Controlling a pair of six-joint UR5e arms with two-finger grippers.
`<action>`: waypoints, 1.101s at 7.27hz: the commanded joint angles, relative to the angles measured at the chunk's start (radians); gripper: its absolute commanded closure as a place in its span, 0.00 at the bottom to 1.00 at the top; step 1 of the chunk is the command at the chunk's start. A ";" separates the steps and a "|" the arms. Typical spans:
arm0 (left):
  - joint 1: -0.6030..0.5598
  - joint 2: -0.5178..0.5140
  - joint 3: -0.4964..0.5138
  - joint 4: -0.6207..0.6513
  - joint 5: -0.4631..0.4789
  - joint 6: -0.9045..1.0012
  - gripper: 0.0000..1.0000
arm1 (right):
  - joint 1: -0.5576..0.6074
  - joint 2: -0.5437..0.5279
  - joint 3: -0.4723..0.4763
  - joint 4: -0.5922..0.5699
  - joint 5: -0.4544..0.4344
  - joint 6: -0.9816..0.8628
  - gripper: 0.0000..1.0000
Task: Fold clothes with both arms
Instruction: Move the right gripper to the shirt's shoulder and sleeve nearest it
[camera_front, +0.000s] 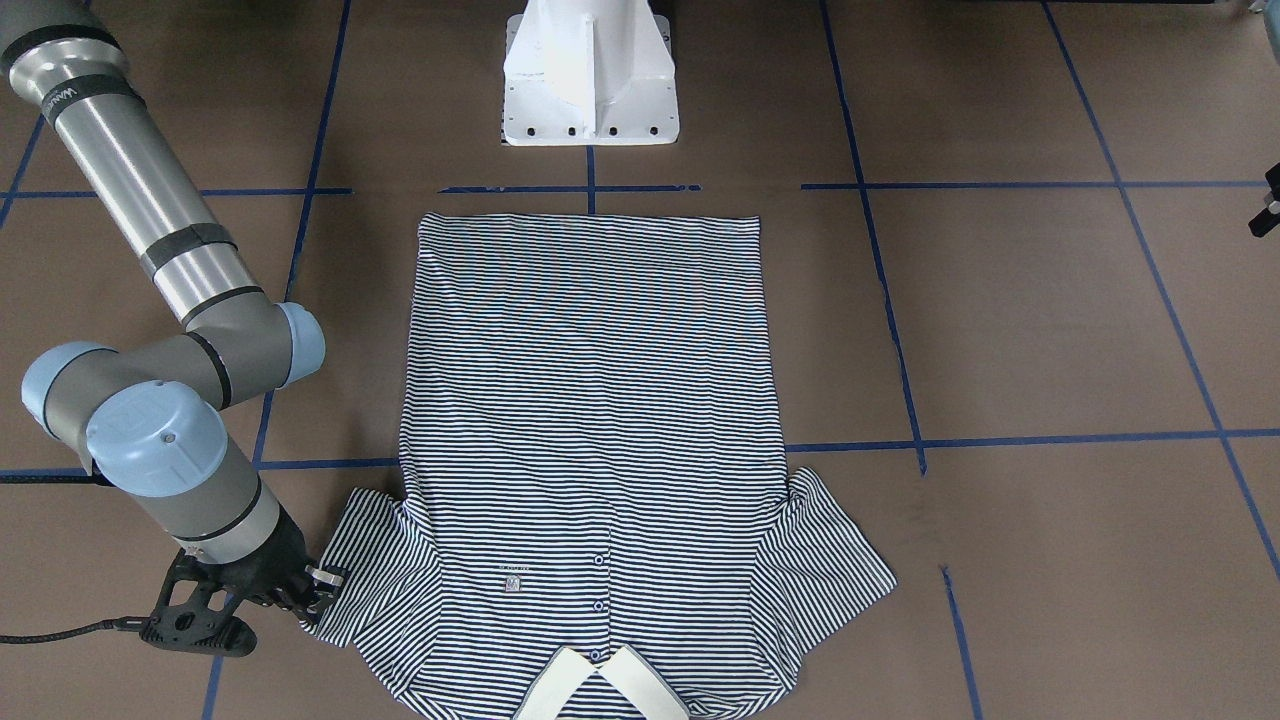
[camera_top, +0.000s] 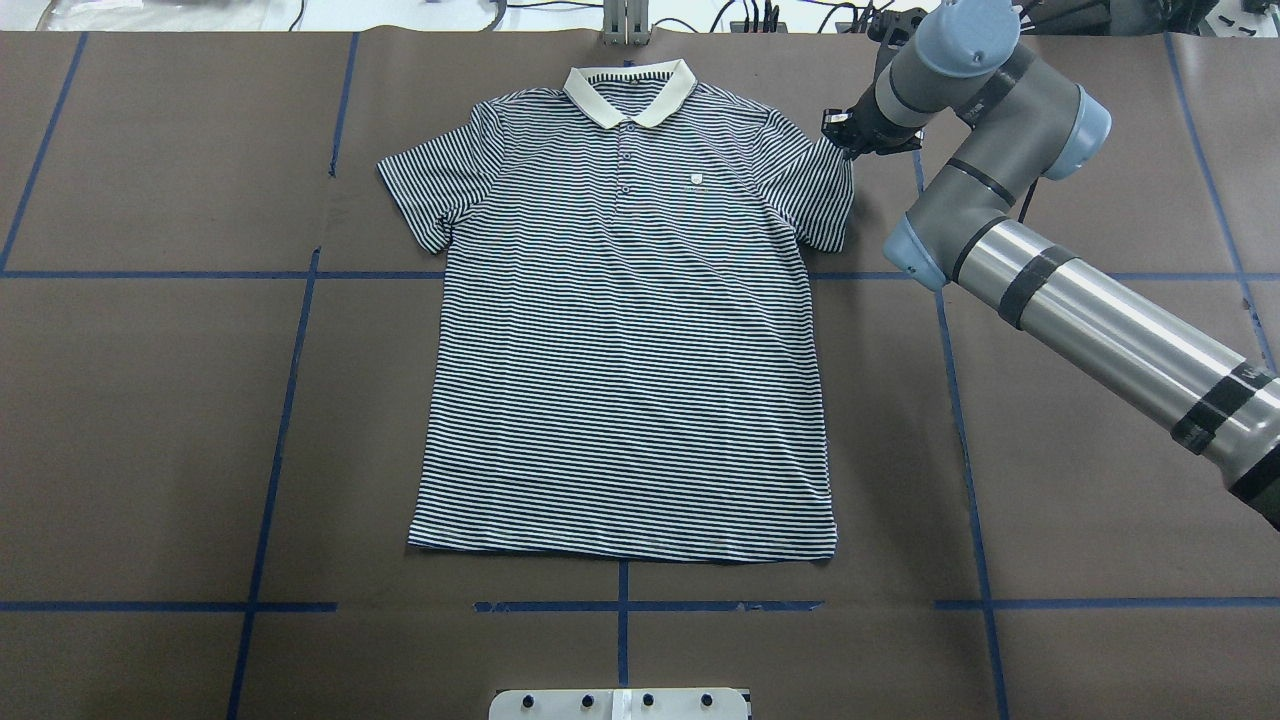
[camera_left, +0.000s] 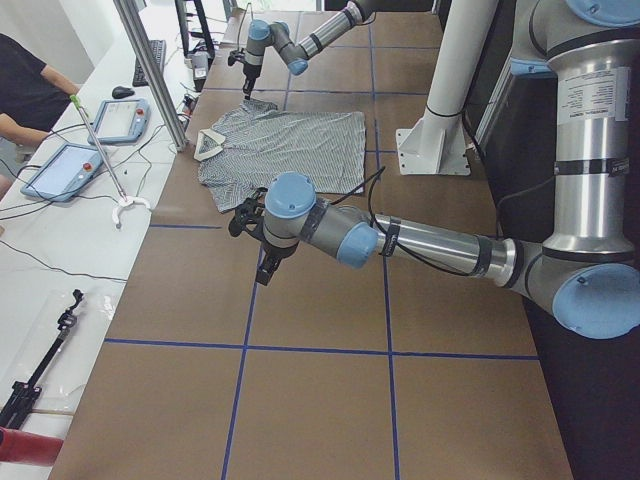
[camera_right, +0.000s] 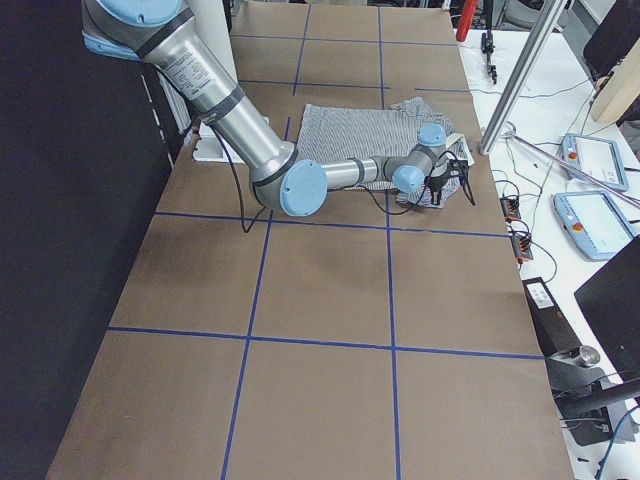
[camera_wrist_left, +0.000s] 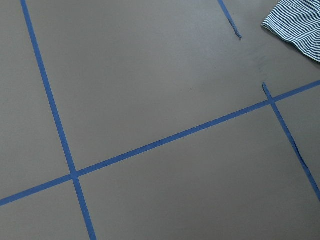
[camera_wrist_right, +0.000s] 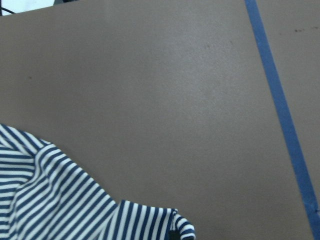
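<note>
The navy-and-white striped polo shirt lies flat and face up, its cream collar on the side away from the robot. My right gripper is down at the outer hem of the sleeve on the robot's right and looks shut on it. In the right wrist view that hem curls up at the bottom edge. My left gripper hangs above bare table, away from the shirt; it is wide open. Its wrist camera catches only the other sleeve's tip.
The white pedestal base stands beyond the shirt's bottom hem. Blue tape lines grid the brown table. A bench with tablets and a seated person runs along the far side, beside a metal post.
</note>
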 joint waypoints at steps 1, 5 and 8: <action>0.000 0.001 -0.005 0.000 0.000 -0.001 0.00 | -0.034 -0.096 0.205 -0.012 0.001 0.005 1.00; 0.001 -0.001 0.001 -0.001 0.000 0.001 0.00 | -0.152 0.062 0.147 -0.120 -0.145 0.125 1.00; 0.001 -0.001 0.000 -0.002 0.000 -0.002 0.00 | -0.149 0.206 -0.074 -0.116 -0.205 0.117 1.00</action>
